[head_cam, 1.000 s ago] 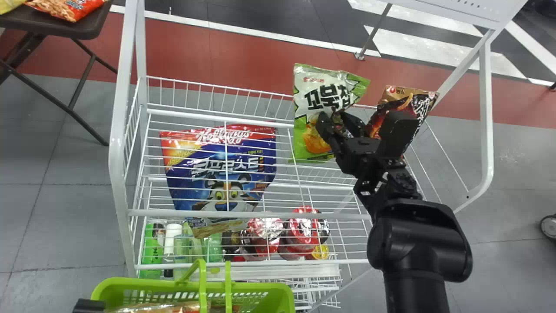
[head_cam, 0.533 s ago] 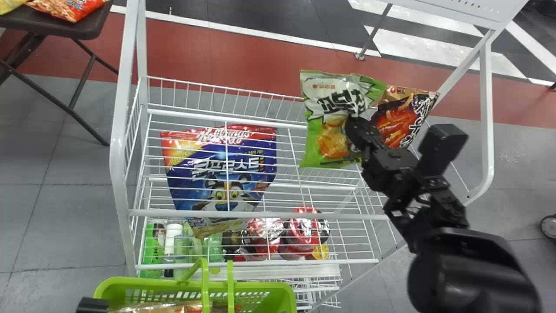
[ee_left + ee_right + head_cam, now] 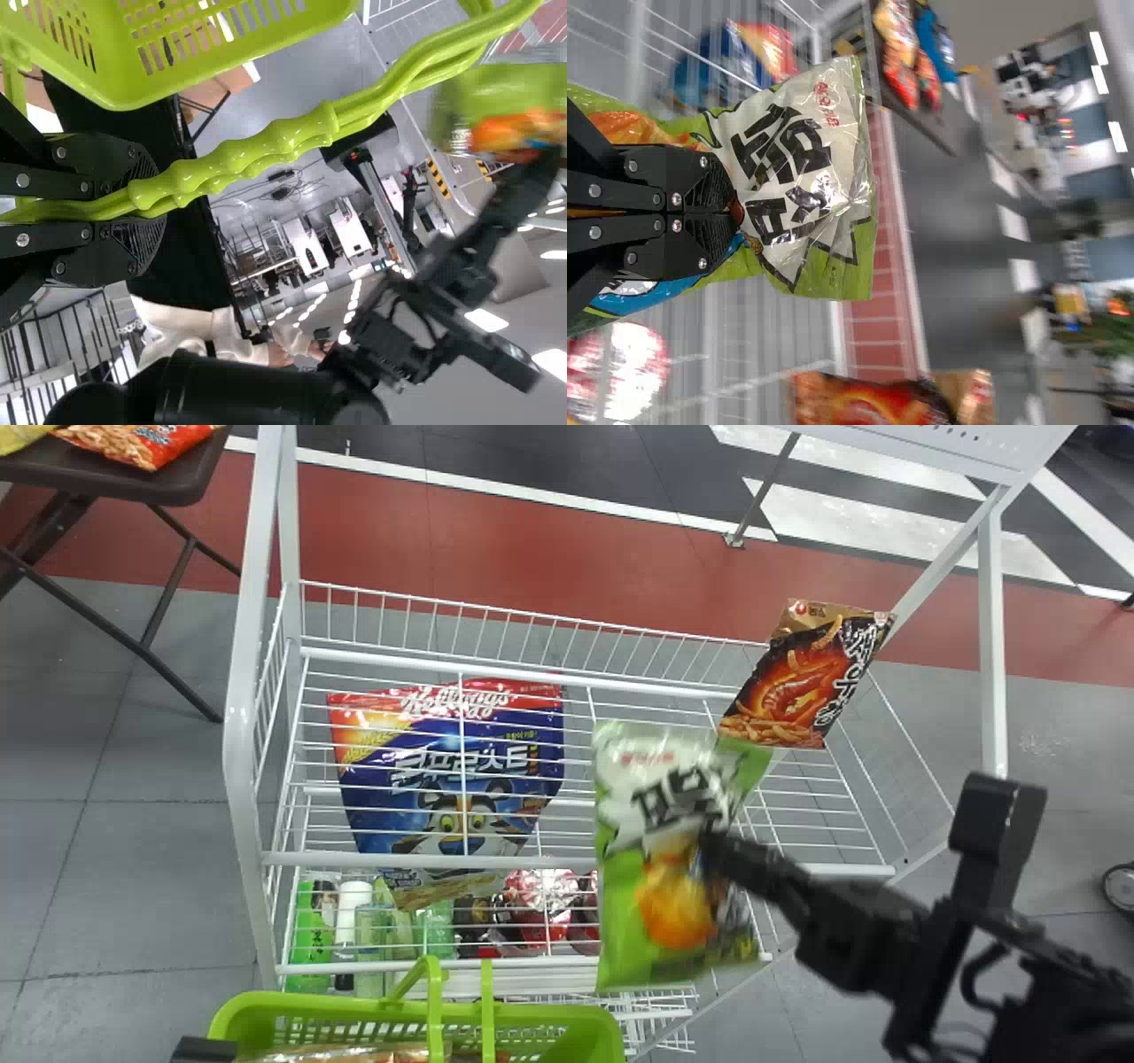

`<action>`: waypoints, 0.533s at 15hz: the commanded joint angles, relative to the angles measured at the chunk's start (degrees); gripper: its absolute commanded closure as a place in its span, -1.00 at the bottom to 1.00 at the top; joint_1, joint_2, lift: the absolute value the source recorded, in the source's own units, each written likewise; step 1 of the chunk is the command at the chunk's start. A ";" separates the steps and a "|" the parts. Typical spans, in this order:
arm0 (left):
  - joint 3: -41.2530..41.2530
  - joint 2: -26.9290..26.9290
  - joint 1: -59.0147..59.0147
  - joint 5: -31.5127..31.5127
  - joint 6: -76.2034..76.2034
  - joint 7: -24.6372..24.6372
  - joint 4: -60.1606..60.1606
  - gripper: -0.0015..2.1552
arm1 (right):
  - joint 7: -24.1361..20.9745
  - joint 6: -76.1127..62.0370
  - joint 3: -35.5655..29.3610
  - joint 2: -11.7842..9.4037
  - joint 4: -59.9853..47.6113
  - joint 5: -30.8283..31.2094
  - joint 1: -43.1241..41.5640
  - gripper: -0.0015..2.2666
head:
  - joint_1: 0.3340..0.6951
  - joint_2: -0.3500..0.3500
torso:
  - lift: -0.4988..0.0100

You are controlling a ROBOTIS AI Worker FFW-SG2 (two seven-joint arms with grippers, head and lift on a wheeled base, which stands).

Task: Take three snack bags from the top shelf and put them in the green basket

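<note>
The right gripper's (image 3: 719,850) fingers grip a green-and-white snack bag (image 3: 656,890) near the green basket (image 3: 549,1013), which holds shiny packaging (image 3: 359,1054), its handle (image 3: 257,159) clamped in the left gripper (image 3: 204,1049), while a red-and-black snack bag (image 3: 797,682) sits on the top shelf (image 3: 514,671).

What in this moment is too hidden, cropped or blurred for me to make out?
- Head view: depths of the basket and most of the packet inside, cut off by the bottom edge.
- Head view: the green bag's small print, blurred.
- Head view: part of the red cups, behind the green bag.
- Right wrist view: the pinched spot, under the right gripper.
</note>
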 commanded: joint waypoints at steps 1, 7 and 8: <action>0.04 -0.33 1.10 0.00 -2.13 0.73 -0.01 0.38 | 1.05 10.64 -3.95 0.16 -2.41 -7.49 2.85 0.88 | 1.00 -1.00 | 0.84; -2.07 -0.33 1.02 -0.70 -3.01 3.37 -1.06 0.38 | 7.64 17.61 0.01 0.16 6.99 -9.86 8.30 0.88 | 1.00 -1.00 | 0.84; -2.42 -0.33 0.75 -0.70 -3.01 3.54 -1.06 0.38 | 7.73 17.61 2.03 0.16 9.45 -9.34 8.30 0.88 | 1.00 -1.00 | 0.84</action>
